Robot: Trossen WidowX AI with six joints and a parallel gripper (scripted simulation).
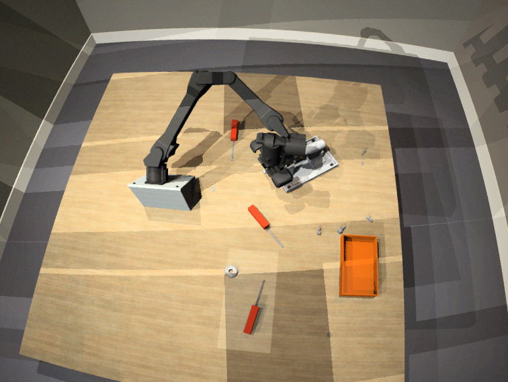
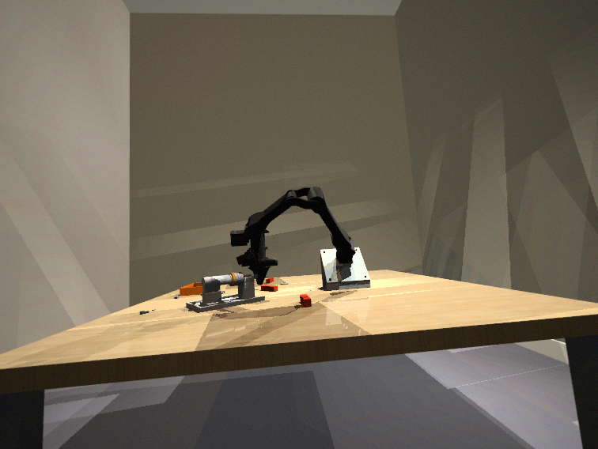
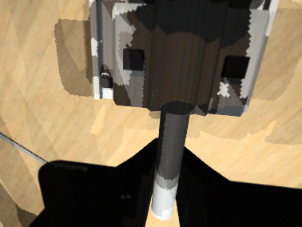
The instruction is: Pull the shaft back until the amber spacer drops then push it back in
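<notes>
My gripper (image 2: pixel 261 281) (image 3: pixel 165 144) is shut on the grey shaft (image 3: pixel 164 205). The fingers press on its sides just outside the end support (image 2: pixel 247 288) (image 3: pixel 181 76), and its pale tip shows past them. The big housing block (image 2: pixel 211 293) stands at the other end of the base plate (image 1: pixel 308 178) (image 2: pixel 227 304) and carries a wide pale cylinder (image 1: pixel 315 146) (image 2: pixel 216 280). The amber spacer (image 2: pixel 232 279) sits up on the shaft line beside that cylinder. The arm hides most of the shaft and spacers in the top view. Other spacers are too small to tell apart.
An orange bin (image 1: pixel 359 266) (image 2: pixel 191 289), several bolts and a white ring (image 1: pixel 235 273) lie on the table. Red screwdrivers (image 1: pixel 234 130) (image 1: pixel 259 216) (image 1: pixel 251 319) lie between the arm's base (image 1: pixel 162 197) and the fixture and toward the lower edge in the top view.
</notes>
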